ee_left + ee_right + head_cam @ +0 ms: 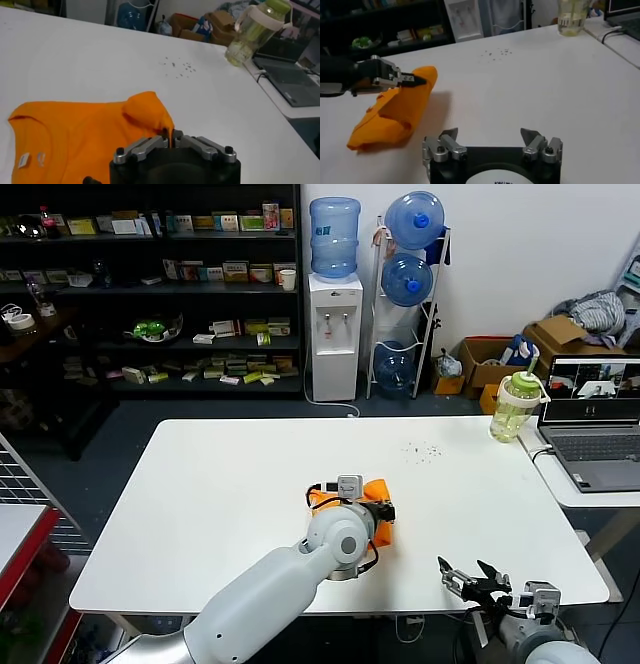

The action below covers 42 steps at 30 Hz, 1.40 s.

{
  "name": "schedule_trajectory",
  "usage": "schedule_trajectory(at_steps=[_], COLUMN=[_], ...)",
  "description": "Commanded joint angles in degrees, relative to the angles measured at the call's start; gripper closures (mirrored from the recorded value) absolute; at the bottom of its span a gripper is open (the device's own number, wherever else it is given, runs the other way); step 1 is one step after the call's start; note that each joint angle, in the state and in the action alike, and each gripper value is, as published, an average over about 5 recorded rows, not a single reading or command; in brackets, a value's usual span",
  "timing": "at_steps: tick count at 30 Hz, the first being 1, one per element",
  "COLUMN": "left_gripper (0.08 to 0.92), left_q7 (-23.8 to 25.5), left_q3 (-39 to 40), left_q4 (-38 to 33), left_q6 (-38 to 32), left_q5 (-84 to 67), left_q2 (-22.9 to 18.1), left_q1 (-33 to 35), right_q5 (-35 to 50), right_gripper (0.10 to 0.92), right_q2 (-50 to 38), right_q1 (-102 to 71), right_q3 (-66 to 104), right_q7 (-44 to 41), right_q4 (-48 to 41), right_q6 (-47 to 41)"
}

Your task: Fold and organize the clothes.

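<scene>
An orange T-shirt (85,135) lies crumpled near the middle of the white table (230,484). The left gripper (171,140) is pinched closed on a raised fold of it. The right gripper (478,579) hovers wide apart over the near right edge, holding nothing. The left arm hides most of the shirt from above; its lettering seems turned under.

A white table (220,514) carries the orange T-shirt (75,135) and dark specks (422,450).

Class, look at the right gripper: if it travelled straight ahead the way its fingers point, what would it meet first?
Probably nothing nearby: the open right gripper points across bare white table. The orange T-shirt, pinched by the left gripper, lies off to one side. Depth beyond is unclear.
</scene>
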Motion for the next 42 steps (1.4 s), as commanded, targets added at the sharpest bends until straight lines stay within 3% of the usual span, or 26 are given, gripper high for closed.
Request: schedule_trajectory(at_steps=[1,7,12,15,18,20,23,28,33,42], left_gripper=[0.852,0.697,0.549,0.463,0.376,0.324,0.247,0.181,0.177,0.177], left_q7=[-0.11,0.87,7.05,16.78,32.57,43.17,52.44,59.44,62.07,62.6], left_q3=[-1.35,-6.28,-14.68,-24.98,-39.63,-49.17,-59.65,-69.77,-71.71,-67.29], left_q4=[2.43,-1.52,-13.88,-21.08,-24.59,-24.81,-23.85,-23.63,-24.12,-25.4], left_q6=[-0.91,-3.29,-4.56,-7.58,-14.5,-20.88,-29.81,-39.94,-44.66,-46.68], left_q5=[0.35,-1.1,1.4,5.6,15.72,25.6,36.5,43.23,46.51,52.27], left_q2=[-4.05,-3.95,3.51,11.53,17.11,18.15,16.47,9.71,5.76,0.81], left_q1=[-0.71,1.55,11.37,22.57,37.4,46.72,56.52,64.0,65.6,66.13], right_q5=[-0.03,-3.88,-8.3,-9.43,-9.69,-11.95,-18.61,-23.47,-29.87,-34.76], right_gripper=[0.203,0.203,0.203,0.203,0.203,0.203,0.203,0.203,0.203,0.203], right_q2=[0.13,0.02,-0.39,0.22,2.59,4.99,8.85,14.28,17.75,22.7], right_q1=[-0.15,-0.28,0.36,0.81,1.95,3.07,3.95,0.99,-2.16,-2.05], right_q3=[0.23,0.92,3.44,5.98,7.94,8.9,10.42,12.12,13.55,14.75], right_q7=[-0.45,-7.18,-15.4,-18.99,-21.57,-23.0,-25.45,-27.06,-27.96,-28.67], right_q4=[0.25,-0.43,-0.99,-1.41,-2.12,-2.8,-4.18,-5.41,-6.42,-6.41], right_q6=[0.58,8.93,16.63,20.18,23.49,25.8,29.28,33.39,39.04,43.22])
